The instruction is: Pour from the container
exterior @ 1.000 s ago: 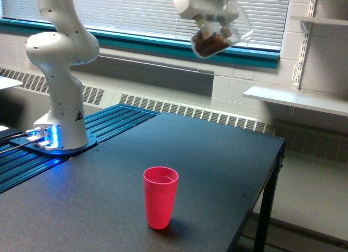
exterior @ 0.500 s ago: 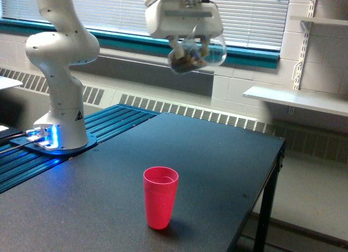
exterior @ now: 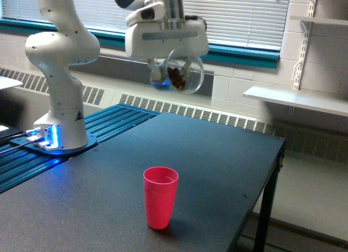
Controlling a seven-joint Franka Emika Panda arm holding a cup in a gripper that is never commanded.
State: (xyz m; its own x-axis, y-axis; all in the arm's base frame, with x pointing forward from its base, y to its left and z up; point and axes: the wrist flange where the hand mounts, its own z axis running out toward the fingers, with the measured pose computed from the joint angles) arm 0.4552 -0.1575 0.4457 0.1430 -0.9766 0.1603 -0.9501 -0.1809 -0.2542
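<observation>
The container is a clear, rounded plastic cup with dark brown bits inside. It hangs high over the table in the exterior view, tilted, below the white hand of the arm. My gripper is shut on the container. A red-pink cup stands upright on the black table, well below the container and slightly toward the exterior view's left of it. Its mouth is open upward.
The arm's white base with a blue light stands on a blue ribbed platform at the exterior view's left. The table's edge drops off at the right. A wall shelf and a window with blinds lie behind.
The gripper with the container has moved toward the exterior view's left, staying at about the same height. The cup has not moved.
</observation>
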